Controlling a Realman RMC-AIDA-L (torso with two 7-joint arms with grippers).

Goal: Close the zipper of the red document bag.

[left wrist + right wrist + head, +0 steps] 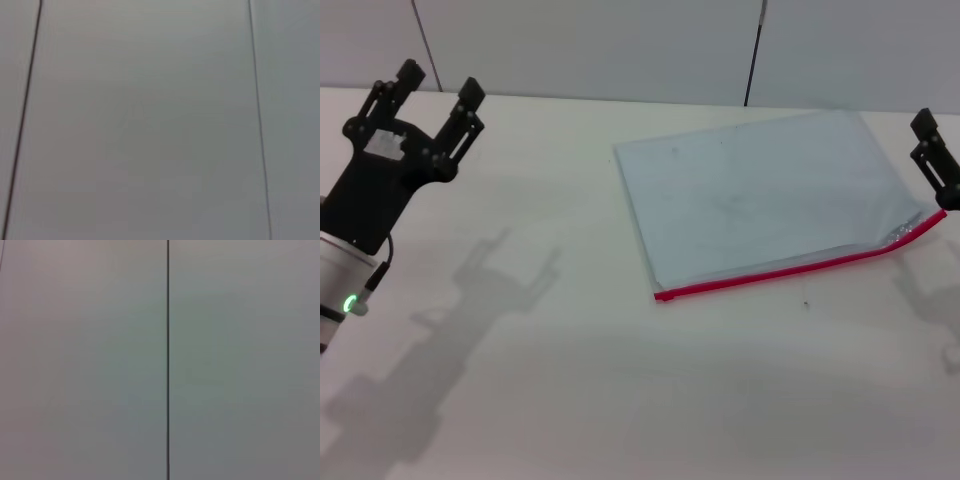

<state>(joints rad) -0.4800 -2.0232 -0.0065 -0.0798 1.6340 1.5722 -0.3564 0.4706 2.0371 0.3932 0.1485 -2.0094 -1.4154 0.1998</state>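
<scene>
Pale blue-grey plastic makes up the red document bag point(765, 195), which lies flat on the white table point(570, 380), right of the middle and turned a little askew. Its zipper point(790, 268) runs as a thin red strip along the near long edge, from the near left corner up to the right end, where the edge curls and the plastic looks wrinkled.

At the far left the left gripper point(438, 88) hangs above the table, well apart from the bag, its two black fingers spread wide and holding nothing. At the right edge the right gripper point(932, 152) sits just beside the bag's right end; its fingers are apart.

Both wrist views show only grey wall panels point(140, 125) with dark seams.
</scene>
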